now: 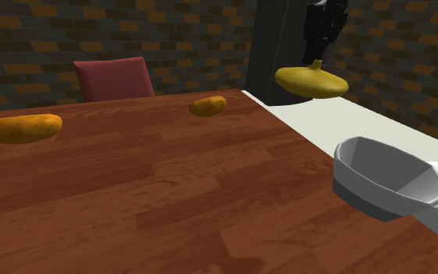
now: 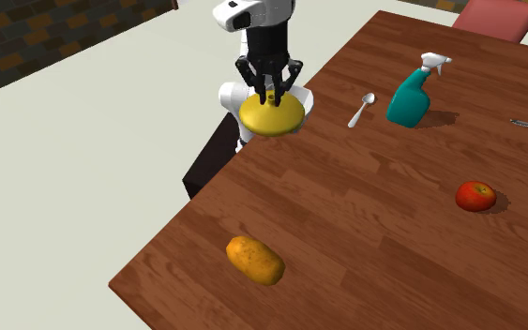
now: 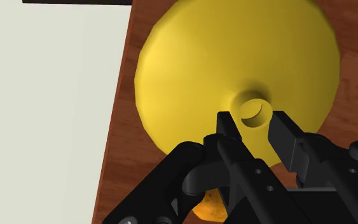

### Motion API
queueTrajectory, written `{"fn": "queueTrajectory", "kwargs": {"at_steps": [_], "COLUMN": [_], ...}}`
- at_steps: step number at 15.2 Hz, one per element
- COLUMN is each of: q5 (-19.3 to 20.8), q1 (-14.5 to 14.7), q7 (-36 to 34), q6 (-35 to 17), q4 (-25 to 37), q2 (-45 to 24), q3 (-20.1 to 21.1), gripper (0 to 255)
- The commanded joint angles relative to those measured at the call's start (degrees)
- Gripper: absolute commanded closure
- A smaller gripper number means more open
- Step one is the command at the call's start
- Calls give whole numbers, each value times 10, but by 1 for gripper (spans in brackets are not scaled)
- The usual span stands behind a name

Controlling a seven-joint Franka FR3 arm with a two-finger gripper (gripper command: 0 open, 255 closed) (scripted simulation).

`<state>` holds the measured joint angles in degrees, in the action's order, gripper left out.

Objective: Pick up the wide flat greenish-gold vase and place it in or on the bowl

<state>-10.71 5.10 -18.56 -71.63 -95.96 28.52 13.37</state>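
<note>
Vase (image 1: 312,80): wide, flat, yellow rather than greenish-gold, narrow neck pointing up; it hangs in the air clear of the wooden table (image 1: 155,194), level, over the table's edge nearest the stand. Gripper (image 3: 254,121): black fingers (image 3: 225,124) clamped on the neck from both sides, seen closely in the wrist view; the second exterior view shows the gripper (image 2: 273,94) coming straight down onto the vase (image 2: 271,114). Bowl (image 1: 365,187): grey, upright, at the table's edge toward the shoulder view's lower right, well apart from the vase and lower than it. Elsewhere on the table: two orange-brown oblong items, one small (image 1: 208,106) and one larger (image 1: 22,128); teal spray bottle (image 2: 410,98); spoon (image 2: 362,110); red apple (image 2: 475,196). Red chair (image 1: 114,78) stands behind the far side.
</note>
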Motion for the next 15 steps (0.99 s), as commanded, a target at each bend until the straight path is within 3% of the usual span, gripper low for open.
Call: {"fn": "queueTrajectory", "kwargs": {"at_steps": [1, 14, 15], "q5": [-6, -56, -56], "q1": [4, 33, 34], "q7": [-3, -61, -59], "q6": [17, 170, 164], "q4": [-15, -32, -46], "q2": [32, 210, 218], "q3": [-3, -10, -10], "gripper": [255, 255, 255]}}
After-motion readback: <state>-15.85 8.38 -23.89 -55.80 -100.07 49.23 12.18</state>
